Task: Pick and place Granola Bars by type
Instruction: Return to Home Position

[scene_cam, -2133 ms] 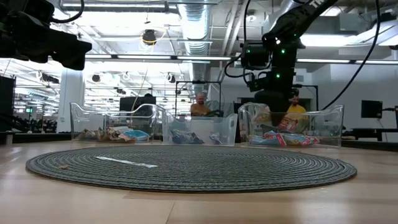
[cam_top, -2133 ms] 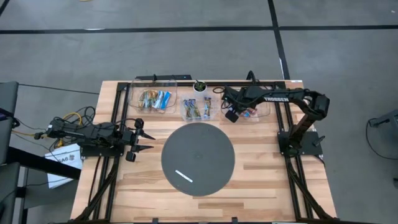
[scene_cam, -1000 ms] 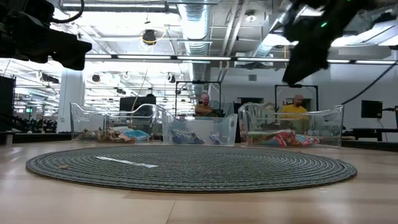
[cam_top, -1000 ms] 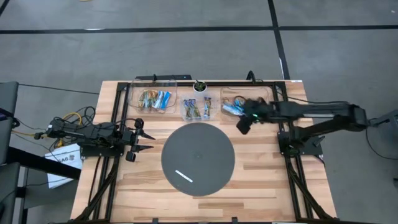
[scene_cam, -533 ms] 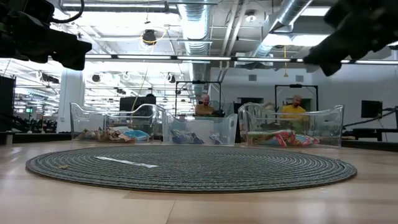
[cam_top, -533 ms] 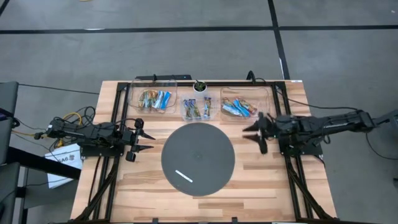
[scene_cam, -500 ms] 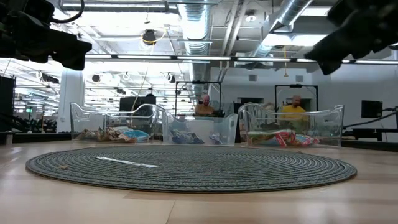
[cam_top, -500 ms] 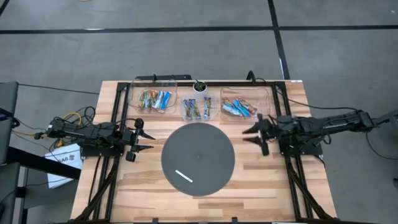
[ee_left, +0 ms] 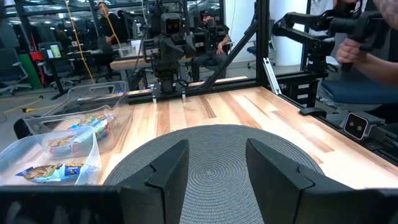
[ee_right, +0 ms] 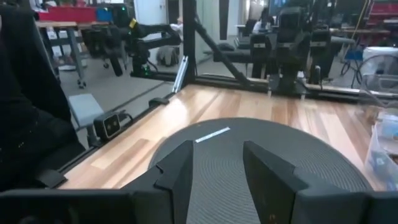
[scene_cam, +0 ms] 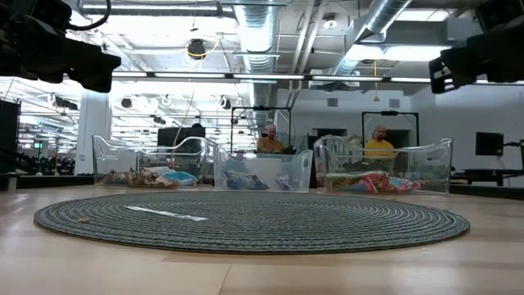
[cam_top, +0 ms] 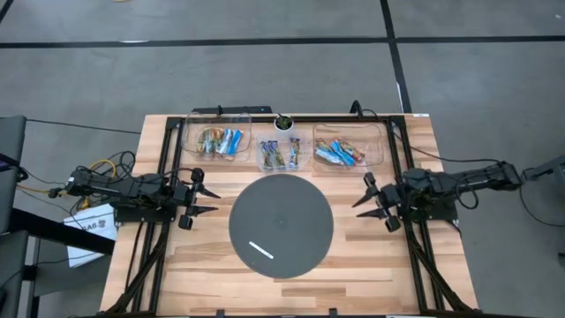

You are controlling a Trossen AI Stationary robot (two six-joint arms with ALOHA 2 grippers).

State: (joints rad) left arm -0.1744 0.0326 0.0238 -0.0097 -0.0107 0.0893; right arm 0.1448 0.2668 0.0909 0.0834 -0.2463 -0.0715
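Note:
The Granola Bars lie sorted in three clear bins along the far edge. Tan-orange and blue ones (cam_top: pixel 219 141) are in the left bin, dark blue ones (cam_top: pixel 280 156) in the middle bin and bright blue ones (cam_top: pixel 337 152) in the right bin. My left gripper (cam_top: pixel 205 199) stands open and level at the left rim of the round dark mat (cam_top: pixel 281 223), holding nothing. My right gripper (cam_top: pixel 365 202) stands open and level at the mat's right rim, also holding nothing. In both wrist views the fingers (ee_left: pixel 166 169) (ee_right: pixel 175 169) frame only the mat.
A thin white strip (cam_top: pixel 260 250) lies on the near left part of the mat. A small green-topped cup (cam_top: pixel 283 122) stands behind the middle bin (scene_cam: pixel 262 174). Bare wood lies near the front edge. People sit in the room beyond the table.
My right gripper has drawn back from the right bin toward the table's right and near edges. It has risen and turned until it points level across the mat. The bars in the left and middle bins and the left arm have stayed put.

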